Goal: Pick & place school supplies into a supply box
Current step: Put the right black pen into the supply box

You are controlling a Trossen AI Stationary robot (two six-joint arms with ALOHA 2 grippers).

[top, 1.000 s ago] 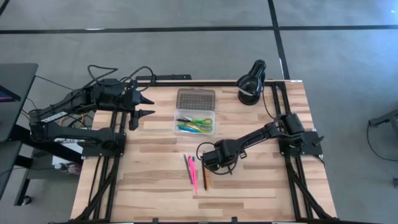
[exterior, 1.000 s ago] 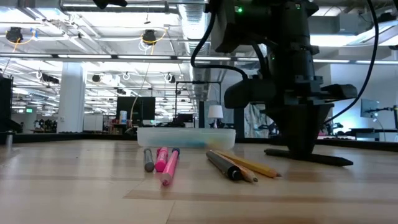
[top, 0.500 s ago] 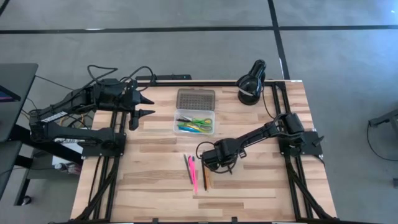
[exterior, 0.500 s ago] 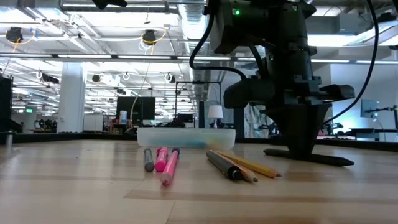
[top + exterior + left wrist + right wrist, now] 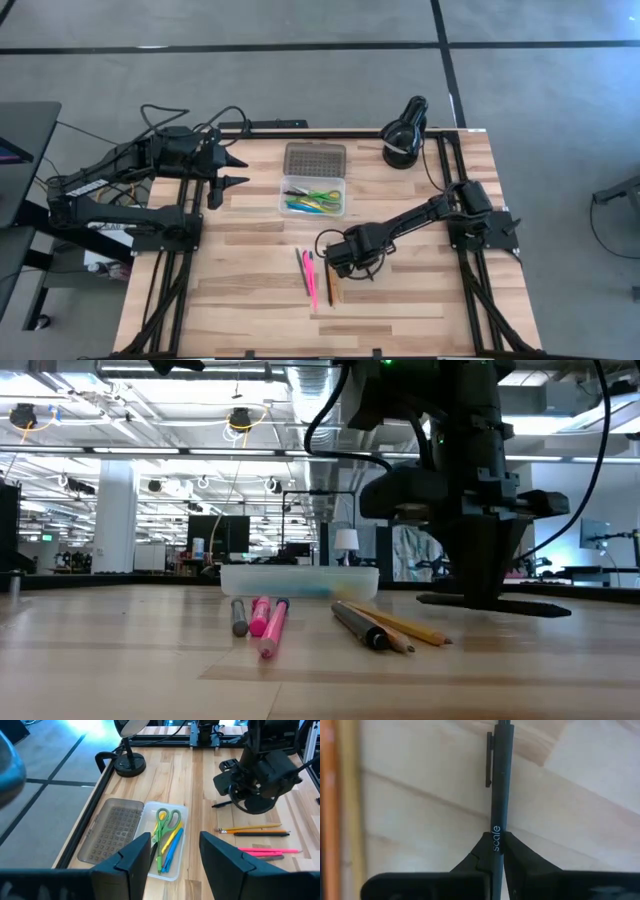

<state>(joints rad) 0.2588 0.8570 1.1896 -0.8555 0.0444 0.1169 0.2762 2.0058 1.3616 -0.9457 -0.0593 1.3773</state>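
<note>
The supply box (image 5: 313,196), a clear case, stands open at the table's far middle with green-handled scissors (image 5: 165,819) and pens inside; its grey dotted lid (image 5: 314,158) lies flat beyond it. Loose pens and pencils (image 5: 318,275) lie on the table nearer the front. My right gripper (image 5: 340,254) points down just right of them, shut on a black pen (image 5: 498,780). My left gripper (image 5: 240,170) hangs open above the table's far left, left of the box, with nothing between its fingers. My right gripper pinches the black pen's barrel (image 5: 497,836) between its two fingertips, below the clip, at the printed word. The fingers come from above, pointing down, and lie across the pen. The pen (image 5: 540,606) lies about level at the table top; whether it is clear of the wood I cannot tell.
A black round desk lamp (image 5: 404,132) stands at the far right corner. Two pink markers (image 5: 266,622) and a grey one lie left of a dark pen and a pencil (image 5: 400,628). Bare wood stretches along the near edge and the left half.
In the low view the black pen under my right gripper has come up slightly and lies more level than before. The gripper itself has risen slightly too.
</note>
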